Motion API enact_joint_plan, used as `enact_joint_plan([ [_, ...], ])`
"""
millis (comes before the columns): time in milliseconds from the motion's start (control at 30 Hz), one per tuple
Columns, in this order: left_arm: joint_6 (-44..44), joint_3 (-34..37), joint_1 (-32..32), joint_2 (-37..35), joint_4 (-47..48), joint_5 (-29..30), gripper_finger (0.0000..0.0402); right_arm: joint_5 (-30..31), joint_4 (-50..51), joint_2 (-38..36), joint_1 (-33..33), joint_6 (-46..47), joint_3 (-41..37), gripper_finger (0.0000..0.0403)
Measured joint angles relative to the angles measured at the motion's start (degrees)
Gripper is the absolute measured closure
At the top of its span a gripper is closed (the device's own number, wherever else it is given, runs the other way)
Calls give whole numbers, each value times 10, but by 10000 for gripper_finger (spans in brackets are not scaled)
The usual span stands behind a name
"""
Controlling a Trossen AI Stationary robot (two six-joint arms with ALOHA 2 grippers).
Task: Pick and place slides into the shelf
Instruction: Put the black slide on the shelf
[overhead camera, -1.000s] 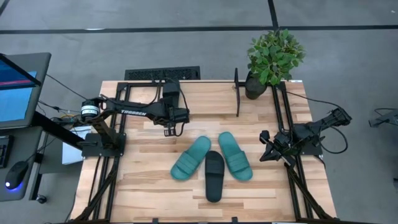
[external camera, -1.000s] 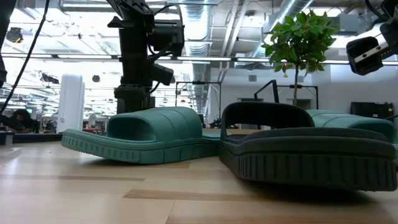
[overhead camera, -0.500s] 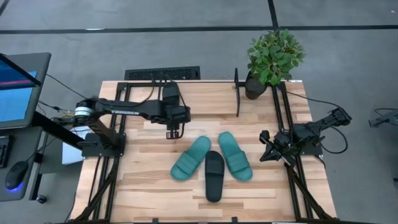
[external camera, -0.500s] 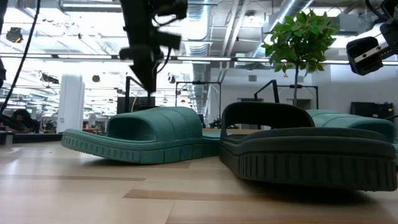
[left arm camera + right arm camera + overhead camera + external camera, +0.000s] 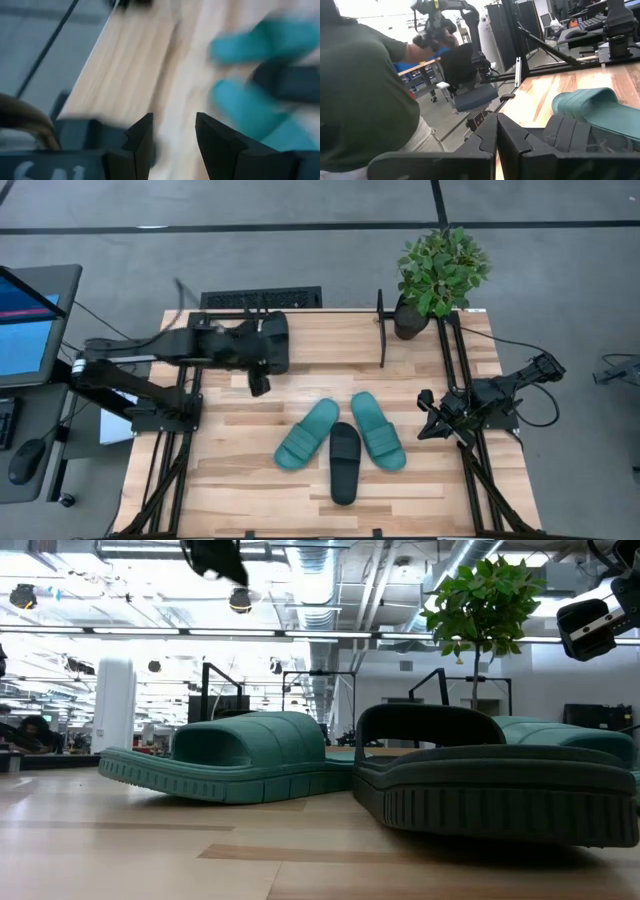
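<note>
Three slides lie sole-down at the table's middle: a teal one [image 5: 307,433], a black one [image 5: 344,462] between and nearer, and a second teal one [image 5: 378,430]. In the low view the left teal slide [image 5: 225,755] and the black slide [image 5: 490,780] fill the front. The other black slide lies on the shelf. The shelf [image 5: 262,298] is a wooden board with black end frames at the table's far edge. My left gripper [image 5: 258,385] hangs part open above bare wood, left of the slides and near the shelf. My right gripper [image 5: 497,132] waits shut at the table's right side [image 5: 432,423].
A potted plant [image 5: 437,275] stands at the far right corner, with a black upright post [image 5: 381,330] beside it. Black arm-mount frames run along both table sides. A person in dark green [image 5: 360,100] stands beyond the table. Bare wood lies between slides and shelf.
My left gripper has risen away from the table, almost out of the low view's top, and turned at the wrist. The slides and my right arm have kept still.
</note>
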State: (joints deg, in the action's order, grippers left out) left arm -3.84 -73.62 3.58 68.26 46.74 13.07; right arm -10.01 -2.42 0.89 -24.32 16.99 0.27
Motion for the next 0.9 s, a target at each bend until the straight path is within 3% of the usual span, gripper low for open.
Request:
enact_joint_plan([
  [233, -61, 65, -58, -102, -186, 2, 267, 0, 0, 0, 0, 0, 0, 401],
  [567, -206, 308, -156, -180, -480, 65, 267, 0, 0, 0, 0, 0, 0, 401],
  [767, -285, 390, -205, -207, -500, 141, 267, 0, 0, 0, 0, 0, 0, 401],
  [900, -325, 419, -233, -227, -467, 145, 267, 0, 0, 0, 0, 0, 0, 401],
])
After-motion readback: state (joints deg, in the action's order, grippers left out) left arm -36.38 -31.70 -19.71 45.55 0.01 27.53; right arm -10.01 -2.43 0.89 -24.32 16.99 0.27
